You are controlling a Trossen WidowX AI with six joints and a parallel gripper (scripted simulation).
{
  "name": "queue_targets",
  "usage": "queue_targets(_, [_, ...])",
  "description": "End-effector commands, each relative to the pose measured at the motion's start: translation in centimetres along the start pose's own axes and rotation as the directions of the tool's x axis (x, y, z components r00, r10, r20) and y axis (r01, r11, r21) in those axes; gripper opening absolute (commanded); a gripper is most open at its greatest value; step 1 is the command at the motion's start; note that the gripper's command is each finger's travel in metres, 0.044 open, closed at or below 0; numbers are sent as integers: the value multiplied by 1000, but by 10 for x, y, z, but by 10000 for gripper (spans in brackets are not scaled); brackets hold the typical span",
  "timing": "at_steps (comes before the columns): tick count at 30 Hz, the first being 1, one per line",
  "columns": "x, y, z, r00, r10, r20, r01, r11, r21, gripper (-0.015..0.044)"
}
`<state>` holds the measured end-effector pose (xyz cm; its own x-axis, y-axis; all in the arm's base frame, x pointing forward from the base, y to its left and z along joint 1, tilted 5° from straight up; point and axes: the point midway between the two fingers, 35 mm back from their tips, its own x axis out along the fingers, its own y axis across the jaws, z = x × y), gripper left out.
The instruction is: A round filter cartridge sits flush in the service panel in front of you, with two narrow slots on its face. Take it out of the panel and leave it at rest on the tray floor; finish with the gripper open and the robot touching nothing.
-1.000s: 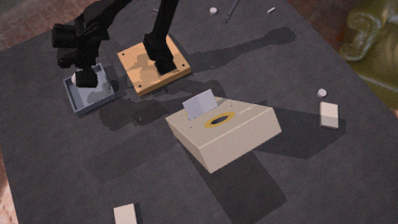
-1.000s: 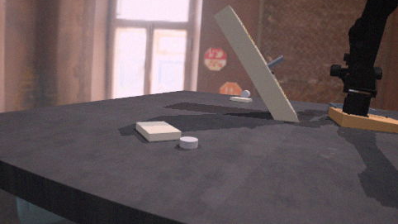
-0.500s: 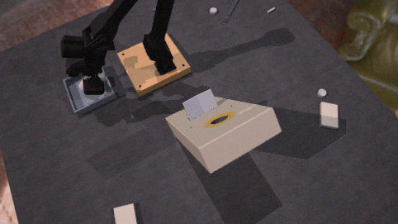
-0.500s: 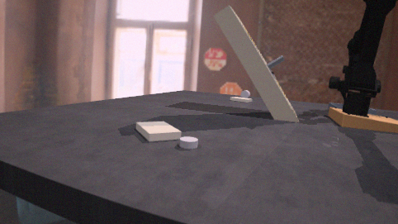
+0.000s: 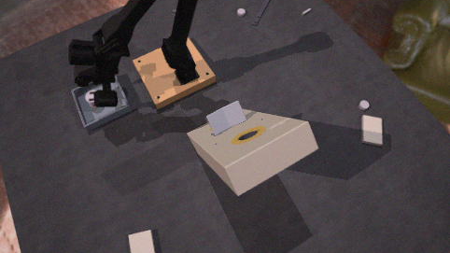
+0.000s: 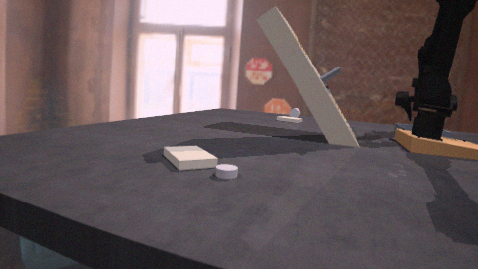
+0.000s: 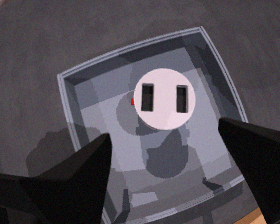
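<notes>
Cartridge (image 5: 91,97) (image 7: 164,99) in the tray (image 5: 105,115) (image 7: 136,47), pincer (image 5: 106,93) (image 7: 167,132) released above.

The fingers stand wide apart, with open room either side of the matte white disc-like face; the tray's thin, raised blue-grey walls surround it. Its two dark slots face up at the wrist camera, the long axis pointing up from the tray. Right of it on the dark bench (image 5: 163,204) (image 6: 124,202), the slanted beige panel (image 5: 275,158) (image 6: 307,78) shows an empty yellow-ringed hole.

In the wrist view, the cartridge (image 5: 90,97) (image 7: 164,118) is pinkish white with two black slots, a red fleck at its left; the tray (image 5: 85,116) (image 7: 62,84) looks blue-grey, perhaps. At the top view's centre, a yellow ring (image 5: 236,139) marks the cream panel (image 5: 275,158) (image 6: 307,78).
</notes>
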<state>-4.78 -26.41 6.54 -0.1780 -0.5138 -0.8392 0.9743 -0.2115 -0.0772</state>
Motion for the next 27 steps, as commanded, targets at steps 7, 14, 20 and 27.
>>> queue_targets(7, [-42,0,27,1000,0,1,0,1000,0,440])
queue_targets(14, [-51,1,33,1000,7,11,-7,1000,-2,440])
queue_targets(20, [-51,1,33,1000,7,11,-7,1000,-2,440])
queue_targets(27, [-51,1,33,1000,7,11,-7,1000,-2,440])
